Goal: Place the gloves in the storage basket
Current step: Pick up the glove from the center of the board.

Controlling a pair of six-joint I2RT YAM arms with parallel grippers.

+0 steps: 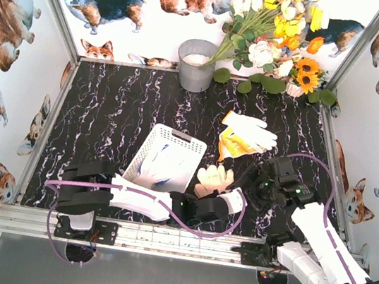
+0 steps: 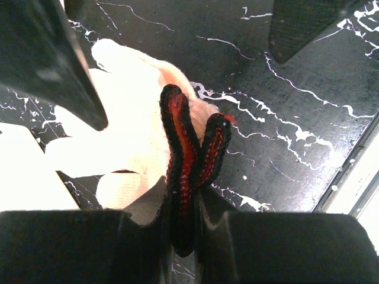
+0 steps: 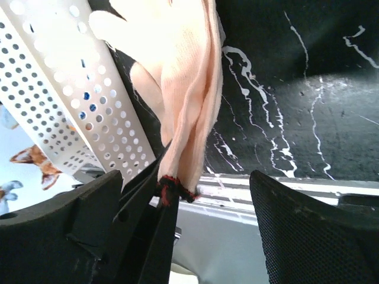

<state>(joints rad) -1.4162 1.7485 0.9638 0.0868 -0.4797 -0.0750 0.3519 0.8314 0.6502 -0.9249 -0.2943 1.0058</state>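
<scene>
Left gripper clamped on red-cuffed glove, just right of storage basket. Right gripper spread wide, gripping nothing. One blue-trimmed glove lies inside the basket. Farther back, two gloves wait on tabletop. Roughly a quarter done.

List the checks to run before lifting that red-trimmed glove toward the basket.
1. Grip: left pincer shut on cuff of red-trimmed glove: ok.
2. Release: right pincer open: ok.
3. Its clearance from that glove: cannot tell.
4. Room: storage basket holds one blue-trimmed glove, space left: ok.
5. All gloves in: other gloves lie on the table: not ok.
</scene>
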